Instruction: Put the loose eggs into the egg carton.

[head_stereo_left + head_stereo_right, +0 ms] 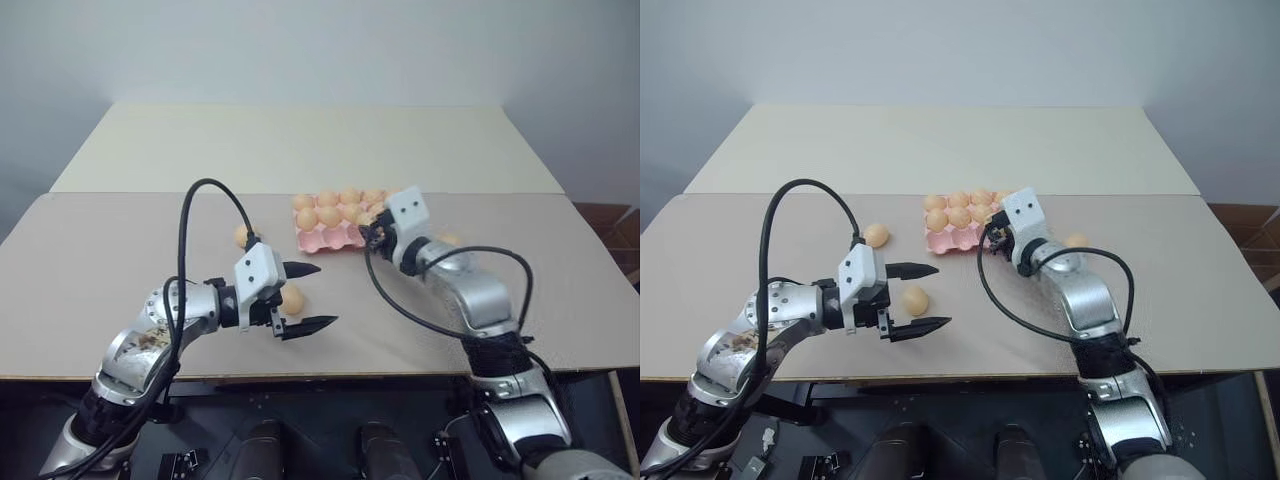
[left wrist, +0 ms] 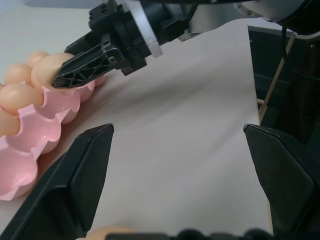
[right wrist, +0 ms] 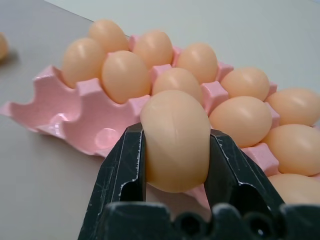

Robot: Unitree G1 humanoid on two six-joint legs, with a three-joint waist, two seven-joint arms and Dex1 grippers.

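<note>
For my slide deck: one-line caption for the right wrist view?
Right end effector shut on a loose egg, just short of the pink egg carton.

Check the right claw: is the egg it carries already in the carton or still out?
Still out. The right claw is shut on an egg, held just short of the egg carton, above its near edge, not seated in any cup.

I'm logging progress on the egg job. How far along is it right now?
Done: most cups of the egg carton already hold eggs. In hand: the right pincer is shut on an egg, held at the carton's near edge, not yet set in a cup. Left: three loose eggs on the table, one beside the open left pincer at, one at, one past the right arm.
</note>
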